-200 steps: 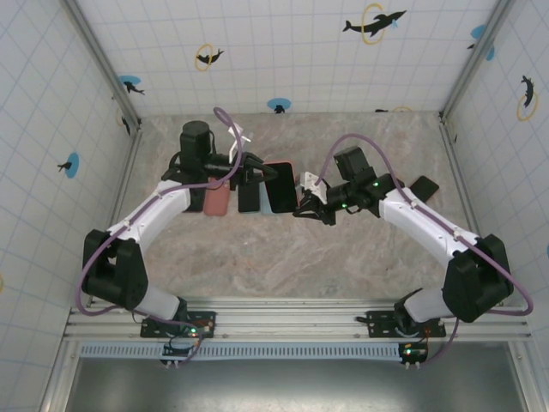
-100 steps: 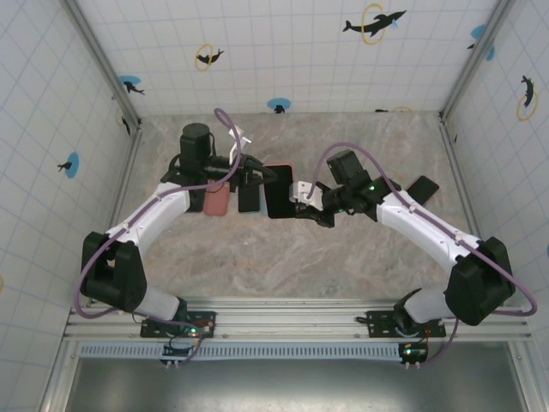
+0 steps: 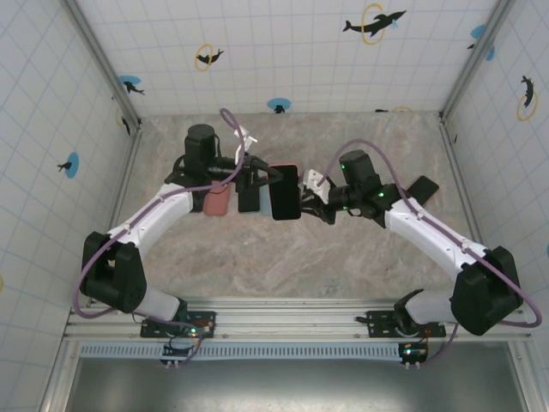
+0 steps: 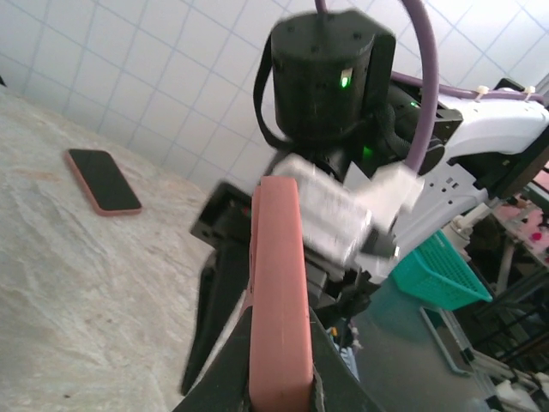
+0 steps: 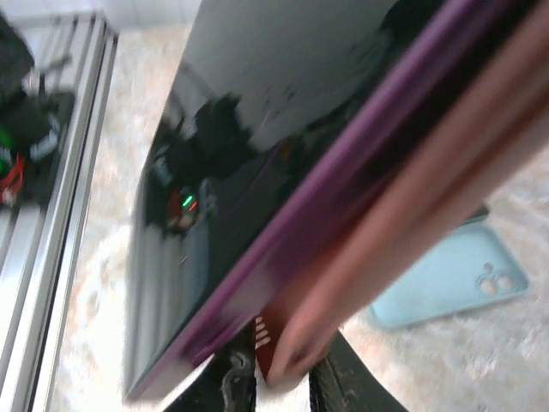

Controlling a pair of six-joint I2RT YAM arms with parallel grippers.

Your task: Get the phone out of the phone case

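A phone (image 3: 286,192) with a black screen sits in a salmon-pink phone case (image 4: 279,318) and is held above the table between both arms. My left gripper (image 3: 267,177) is shut on its left side. In the left wrist view the case's pink edge is clamped between the fingers (image 4: 334,386). My right gripper (image 3: 311,201) is at the phone's right edge. In the right wrist view its fingers (image 5: 336,388) are opening at the case's corner (image 5: 304,356). There the pink lip stands apart from the phone's purple frame (image 5: 326,184).
On the table under the held phone lie a pink case (image 3: 216,203), a black phone (image 3: 249,200) and a light blue case (image 5: 446,275). Another dark phone in a pink case (image 3: 425,187) lies at the right. Tiled walls enclose the marble table.
My right gripper is still at the phone's right edge. The phone has shifted a little to the right.
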